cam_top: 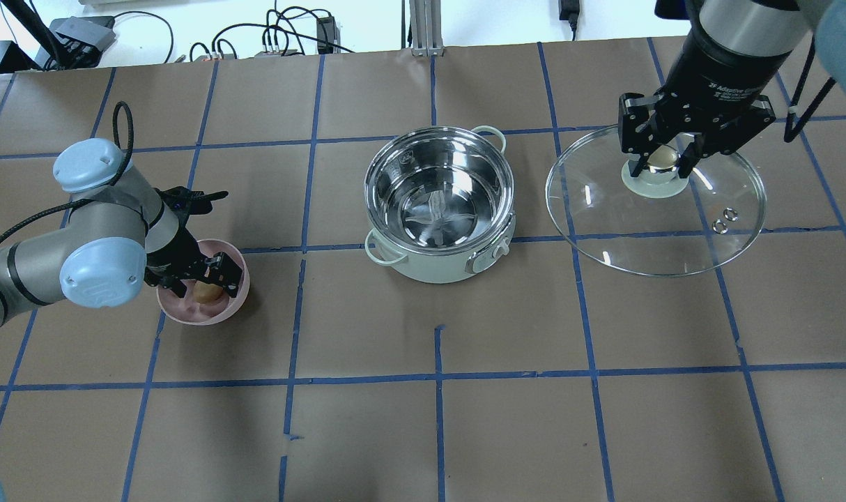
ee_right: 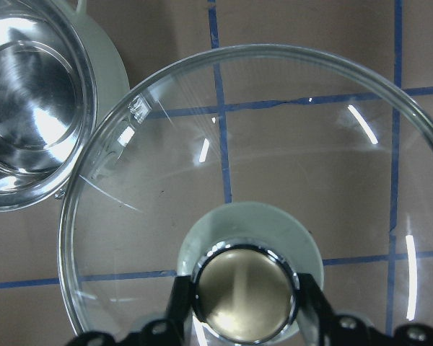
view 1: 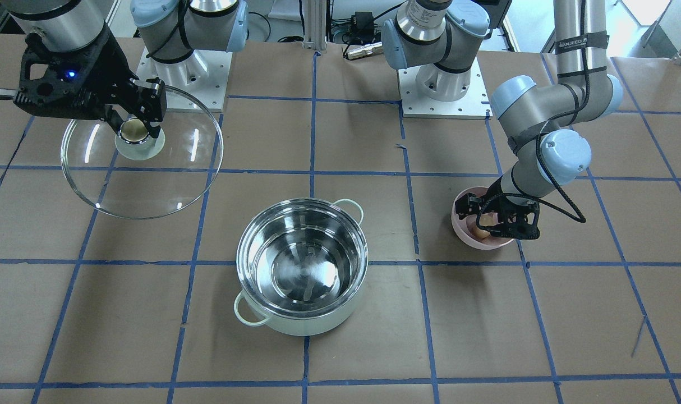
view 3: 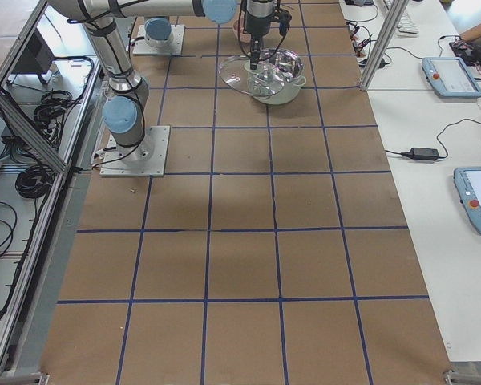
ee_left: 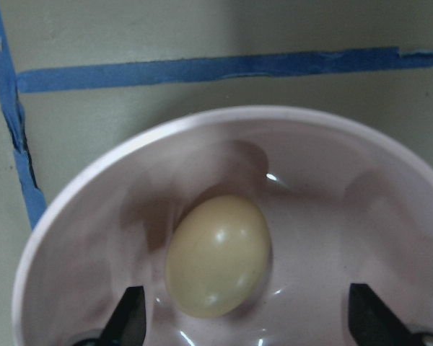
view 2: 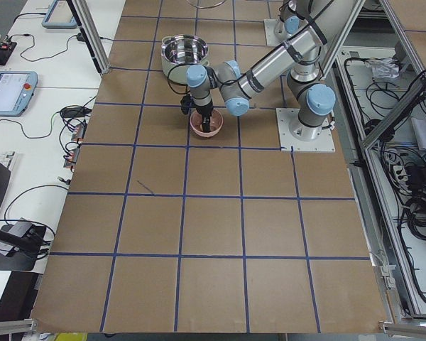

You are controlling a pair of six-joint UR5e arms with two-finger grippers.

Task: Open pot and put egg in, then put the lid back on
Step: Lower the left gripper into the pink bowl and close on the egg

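Sideways in the pink bowl (ee_left: 79, 184) lay the egg (ee_left: 216, 256), the left gripper's (ee_left: 245, 328) jaws spread about it; the right gripper (cam_top: 663, 157) clamped the lid's (ee_right: 289, 130) knob (ee_right: 244, 299).

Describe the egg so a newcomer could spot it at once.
Start at the mint-green pot mid-table; toward the robot's left stands a small pink bowl. The egg lies inside it, a smooth tan oval, unlike the shiny round knob on the lid.
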